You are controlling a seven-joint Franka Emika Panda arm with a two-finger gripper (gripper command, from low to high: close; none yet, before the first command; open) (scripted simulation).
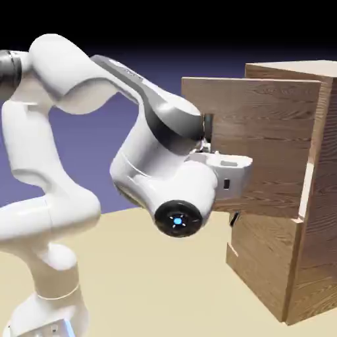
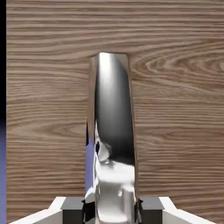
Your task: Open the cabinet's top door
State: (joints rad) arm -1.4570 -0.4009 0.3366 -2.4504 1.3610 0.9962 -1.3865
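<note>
The wood-grain cabinet [image 1: 317,217] stands at the exterior view's right. Its top door [image 1: 270,125] is swung outward from the cabinet front, with a pale gap showing at its hinge side. My gripper [image 1: 229,172] is pressed against the door's face at the dark handle [image 1: 208,122], which is mostly hidden behind the hand. In the hand view, the shiny metal handle [image 2: 113,127] runs upright between my two grey fingertips [image 2: 72,204], and my gripper [image 2: 113,210] is shut on it. The top door [image 2: 179,109] fills the rest of that view.
The lower door [image 1: 263,266] lies flush with the cabinet front below the hand. My white arm bends across the exterior view's left and middle, over the tan table [image 1: 164,289]. A strip of blue backdrop [image 2: 2,166] shows past the door's edge.
</note>
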